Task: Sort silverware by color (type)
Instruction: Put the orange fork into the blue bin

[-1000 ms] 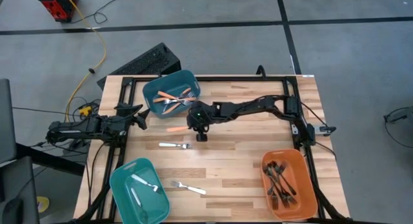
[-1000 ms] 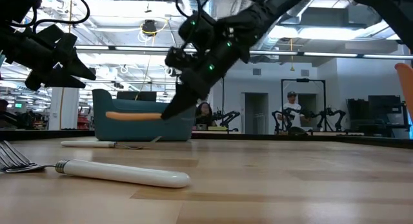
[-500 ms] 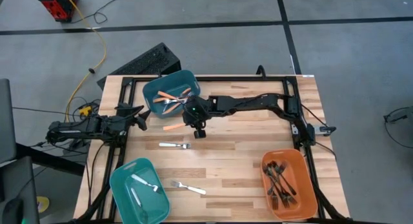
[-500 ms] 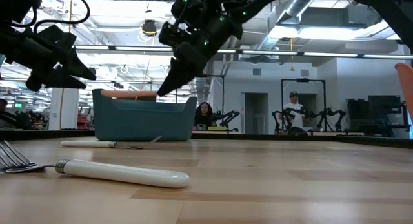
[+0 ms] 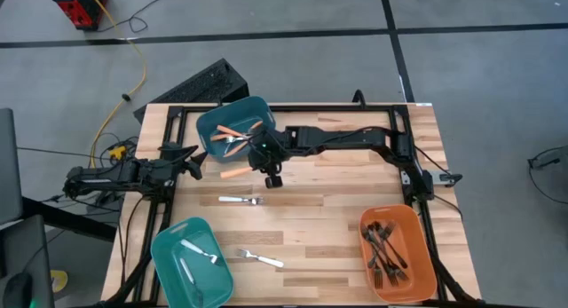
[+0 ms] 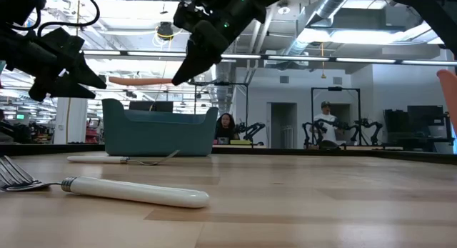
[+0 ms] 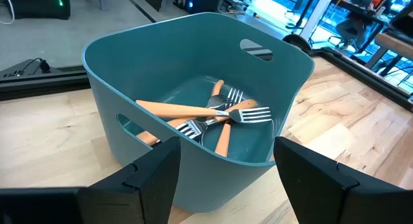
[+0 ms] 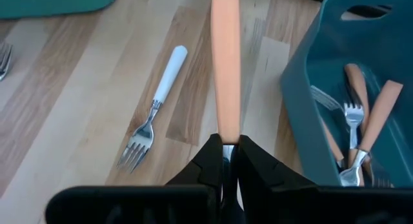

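An orange-handled fork [image 8: 225,62] is clamped by its tine end in the right gripper [image 8: 227,161], its handle pointing straight ahead of the fingers. The teal bin [image 5: 210,123] of matching forks is found just beside and below the gripper. The left gripper [image 7: 226,164], fingers spread, is parked nearby.

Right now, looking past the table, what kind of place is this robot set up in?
Probably a robotics lab or workshop. The low view shows an open industrial ceiling with strip lights, more robot arms on a stand and a person in the background; from above, bare concrete floor surrounds the wooden table.
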Available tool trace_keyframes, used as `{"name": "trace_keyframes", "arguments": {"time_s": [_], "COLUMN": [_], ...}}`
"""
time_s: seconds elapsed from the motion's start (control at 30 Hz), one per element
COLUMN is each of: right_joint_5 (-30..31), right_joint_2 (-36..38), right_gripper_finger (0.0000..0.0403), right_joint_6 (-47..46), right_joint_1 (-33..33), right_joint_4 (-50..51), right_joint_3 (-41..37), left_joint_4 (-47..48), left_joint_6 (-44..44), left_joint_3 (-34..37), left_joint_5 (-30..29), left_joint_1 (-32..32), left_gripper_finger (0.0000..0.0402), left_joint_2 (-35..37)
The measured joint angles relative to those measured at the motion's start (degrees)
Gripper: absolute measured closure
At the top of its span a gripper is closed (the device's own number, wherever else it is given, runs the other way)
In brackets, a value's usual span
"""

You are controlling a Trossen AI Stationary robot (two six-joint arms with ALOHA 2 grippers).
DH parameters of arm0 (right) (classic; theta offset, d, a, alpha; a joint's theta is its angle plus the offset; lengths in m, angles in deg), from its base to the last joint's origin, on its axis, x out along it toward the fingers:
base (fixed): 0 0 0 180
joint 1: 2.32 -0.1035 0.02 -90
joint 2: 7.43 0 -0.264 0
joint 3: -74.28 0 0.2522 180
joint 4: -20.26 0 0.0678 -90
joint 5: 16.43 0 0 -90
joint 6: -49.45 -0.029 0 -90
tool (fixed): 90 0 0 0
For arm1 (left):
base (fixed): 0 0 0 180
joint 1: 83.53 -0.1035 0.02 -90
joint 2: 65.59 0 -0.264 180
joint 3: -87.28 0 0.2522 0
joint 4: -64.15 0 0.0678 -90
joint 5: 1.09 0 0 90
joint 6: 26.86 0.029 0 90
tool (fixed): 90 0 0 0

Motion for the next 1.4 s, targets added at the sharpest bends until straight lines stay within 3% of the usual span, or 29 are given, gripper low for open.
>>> {"name": "trace_keyframes", "arguments": {"time_s": [0.2, 0.77, 0.93, 1.4], "right_joint_5": [0.44, 17.99, 25.61, 32.18], "right_joint_2": [0.02, -0.31, -0.31, -0.33], "right_gripper_finger": [0.0351, 0.0351, 0.0351, 0.0351], "right_joint_6": [-0.03, -8.87, -12.79, -14.04], "right_joint_1": [0.21, 1.36, 1.18, 2.73], "right_joint_4": [-1.04, -7.52, -12.21, -27.86], "right_joint_3": [0.26, 0.26, 0.26, 0.15], "left_joint_4": [0.00, 0.00, 0.00, 0.04], "left_joint_6": [0.00, 0.12, 0.57, 1.08], "left_joint_3": [0.02, 0.02, 0.02, 0.02], "left_joint_5": [0.02, -3.55, -3.55, -3.54], "left_joint_1": [0.00, 0.02, 0.00, 0.01], "left_gripper_finger": [0.0167, 0.0167, 0.0167, 0.0167], "left_joint_2": [0.00, 0.00, 0.00, 0.00]}}
